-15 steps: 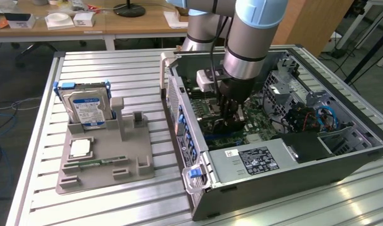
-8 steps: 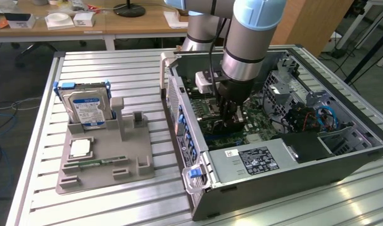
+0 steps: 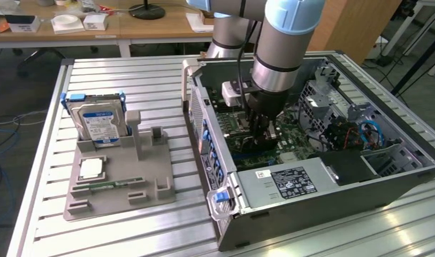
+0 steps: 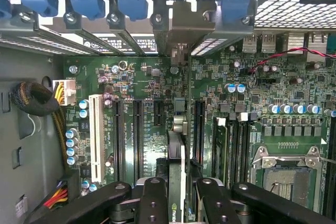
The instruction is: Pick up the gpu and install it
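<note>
Pretty even, bright room light here, with soft glare streaks along the ribbed metal table (image 3: 131,225) just in front of the computer case (image 3: 332,193). Inside that case it's dimmer, the arm throws a shadow over the motherboard (image 4: 131,129), and the wrist view goes soft at the fingers (image 4: 152,203) nearest the lens.

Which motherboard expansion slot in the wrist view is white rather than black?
The long white slot nearest the wire bundle; the other slots are black.
</note>
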